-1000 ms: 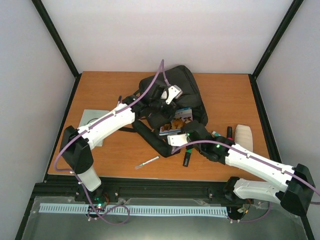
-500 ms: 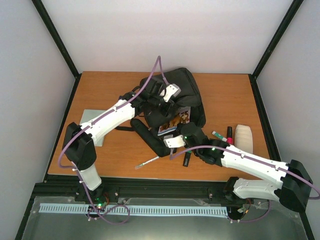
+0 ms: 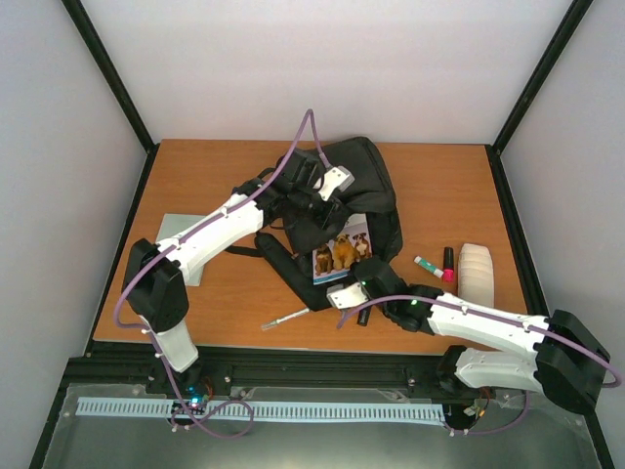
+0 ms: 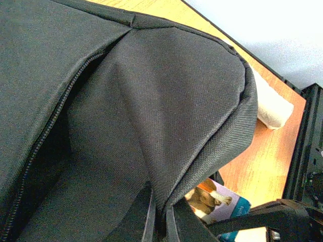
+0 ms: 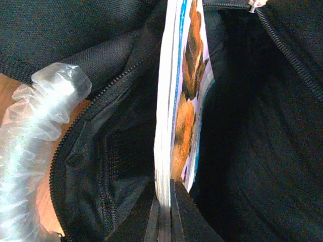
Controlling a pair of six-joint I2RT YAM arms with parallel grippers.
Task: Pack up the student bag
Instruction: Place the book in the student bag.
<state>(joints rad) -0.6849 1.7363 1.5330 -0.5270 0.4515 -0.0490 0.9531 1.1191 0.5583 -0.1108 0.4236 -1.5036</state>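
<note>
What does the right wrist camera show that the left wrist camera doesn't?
Only the right wrist view: crinkled clear plastic, and the right hand clamping the dog picture book edge-on. Only the left wrist view: the cream pouch, and the left hand pinching a fold of the student bag. Both: the black bag and the book.

Eight loose things, two arms, one worktop (image 3: 195, 176).
One black bag (image 3: 356, 176); one book (image 3: 342, 249) with a dog picture on its cover; one cream pouch (image 3: 477, 272); one flat grey pad (image 3: 174, 230); four pens, namely one silver pen (image 3: 285, 319), one black pen (image 3: 363, 315), one green-tipped pen (image 3: 427, 264) and one red pen (image 3: 448, 262). The arms number two: one left arm (image 3: 210, 239), one right arm (image 3: 488, 318).
</note>
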